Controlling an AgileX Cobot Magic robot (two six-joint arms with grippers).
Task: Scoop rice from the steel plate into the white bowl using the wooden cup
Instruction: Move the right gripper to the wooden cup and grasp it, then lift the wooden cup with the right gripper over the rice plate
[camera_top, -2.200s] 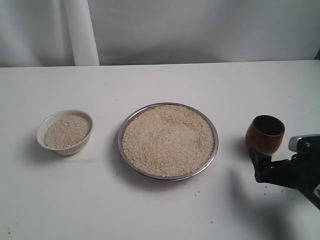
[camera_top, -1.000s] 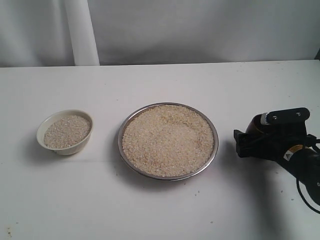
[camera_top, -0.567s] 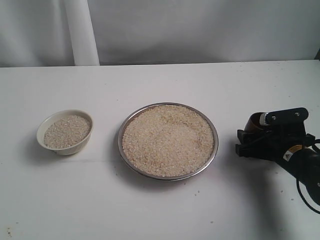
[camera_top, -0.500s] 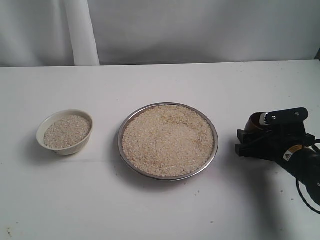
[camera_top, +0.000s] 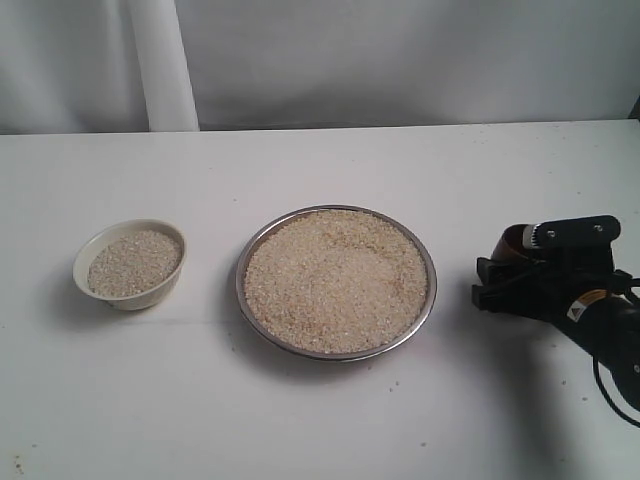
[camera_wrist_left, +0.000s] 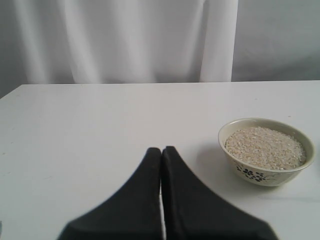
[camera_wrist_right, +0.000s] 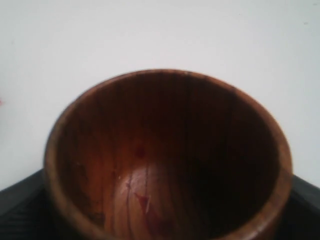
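Exterior view, near to far: you've got stray grains (camera_top: 395, 381) on the near table (camera_top: 300, 430). On the right, your right gripper (camera_top: 486, 283) is clamped round the wooden cup (camera_top: 514, 242), one finger on each flank, cup upright with its mouth up; can't tell if it's touching the table. The steel plate (camera_top: 239, 283) sits mid-table, apart from the cup, covered in rice (camera_top: 335, 280). The white bowl (camera_top: 130, 297) is left of the plate, apart from it, with rice in it too. Your left gripper (camera_wrist_left: 161, 152) has its fingers pressed together, up in the air, out of this view. A white curtain (camera_top: 400, 60) hangs at the far edge.
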